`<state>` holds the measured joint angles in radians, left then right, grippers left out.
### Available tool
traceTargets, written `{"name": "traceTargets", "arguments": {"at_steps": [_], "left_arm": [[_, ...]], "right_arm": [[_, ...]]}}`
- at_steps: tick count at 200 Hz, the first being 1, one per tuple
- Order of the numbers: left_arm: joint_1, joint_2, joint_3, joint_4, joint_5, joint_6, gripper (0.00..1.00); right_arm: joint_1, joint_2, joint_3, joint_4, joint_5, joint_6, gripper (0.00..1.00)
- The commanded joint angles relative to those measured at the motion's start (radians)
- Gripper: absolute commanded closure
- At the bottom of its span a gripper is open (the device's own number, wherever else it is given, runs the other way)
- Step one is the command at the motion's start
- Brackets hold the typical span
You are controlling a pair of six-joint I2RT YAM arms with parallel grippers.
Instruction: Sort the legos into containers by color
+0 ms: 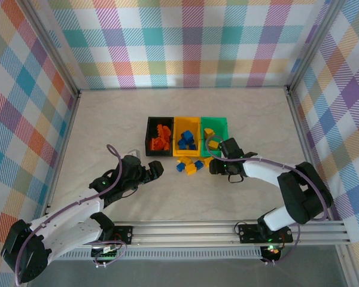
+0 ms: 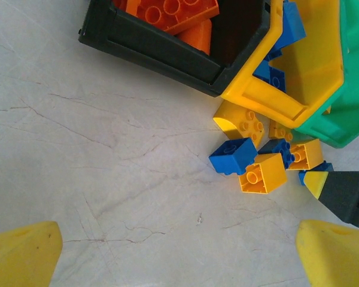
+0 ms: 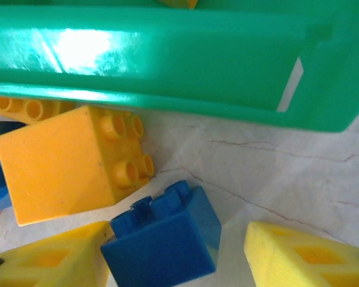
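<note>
Left gripper hangs over the pale marbled tabletop, its yellow fingertips spread wide with nothing between them. Ahead of it lies a loose cluster of small studded plastic bricks, blue and yellow, just in front of the yellow-orange rectangular plastic bin. Orange-red bricks fill the black plastic bin. Right gripper sits down beside the green plastic bin — jaws apart, a blue studded brick standing between them, a yellow studded brick just beside it.
</note>
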<state>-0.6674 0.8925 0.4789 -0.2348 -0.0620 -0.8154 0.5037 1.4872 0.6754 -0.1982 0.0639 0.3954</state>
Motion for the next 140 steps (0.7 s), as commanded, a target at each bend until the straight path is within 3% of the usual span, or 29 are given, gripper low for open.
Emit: {"name": "traceTargets", "arguments": {"at_steps": [1, 33, 77, 110, 140], "left_arm": [[-0.005, 0.007, -0.006, -0.018, -0.013, 0.01, 0.0], [-0.004, 0.021, -0.006, -0.008, -0.007, 0.01, 0.0], [-0.004, 0.036, -0.008, -0.001, -0.003, 0.009, 0.0], [-0.004, 0.039, -0.005, 0.008, 0.002, 0.011, 0.0], [-0.004, 0.048, 0.003, 0.006, 0.002, 0.018, 0.0]], "right_arm": [[-0.001, 0.041, 0.024, 0.112, 0.017, -0.06, 0.38], [-0.001, 0.076, 0.047, 0.119, 0.007, -0.084, 0.4], [-0.001, 0.048, 0.027, 0.122, -0.01, -0.093, 0.53], [-0.001, -0.024, -0.007, 0.097, -0.029, -0.091, 0.63], [0.032, -0.163, -0.029, 0.021, -0.047, -0.08, 0.65]]}}
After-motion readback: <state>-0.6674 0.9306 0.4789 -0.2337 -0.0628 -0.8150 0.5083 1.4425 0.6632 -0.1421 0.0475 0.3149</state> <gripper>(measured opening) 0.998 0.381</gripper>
